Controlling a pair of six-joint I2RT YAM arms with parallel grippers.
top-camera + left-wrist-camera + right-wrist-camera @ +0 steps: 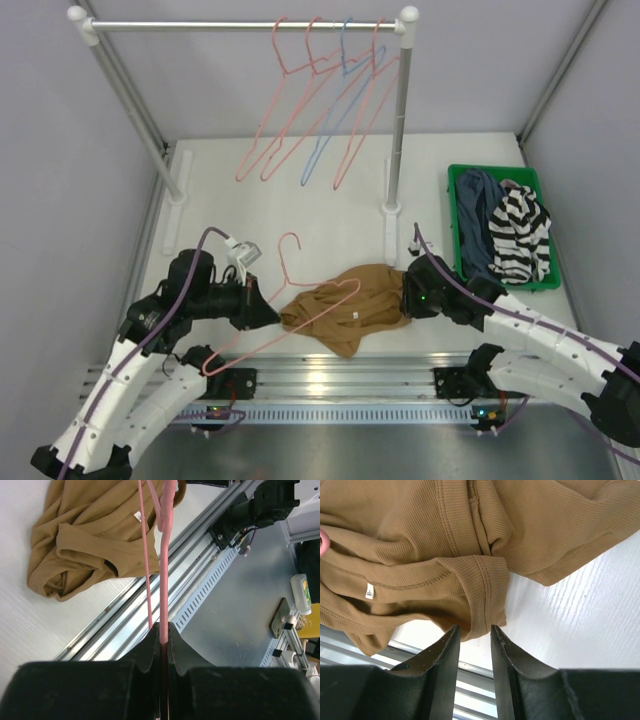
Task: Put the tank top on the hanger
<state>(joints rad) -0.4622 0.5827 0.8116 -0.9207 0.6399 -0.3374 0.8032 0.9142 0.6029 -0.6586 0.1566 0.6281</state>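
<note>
Behind tank top (352,298): rack (240,25), spare hangers (318,108).

Green bin (453,222), striped garment (521,236), clothes rail (200,25)

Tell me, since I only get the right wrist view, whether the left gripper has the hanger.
Observer: Yes. The left gripper is shut on the hanger, pinching its wire.
Operator: Where is the hanger relative to the tank top?
Observer: From above, one end of it lies over the tank top, and its hook points away from the arms.
Operator: Which side of the top am I on?
Observer: The right gripper is at the tank top's right edge.
</note>
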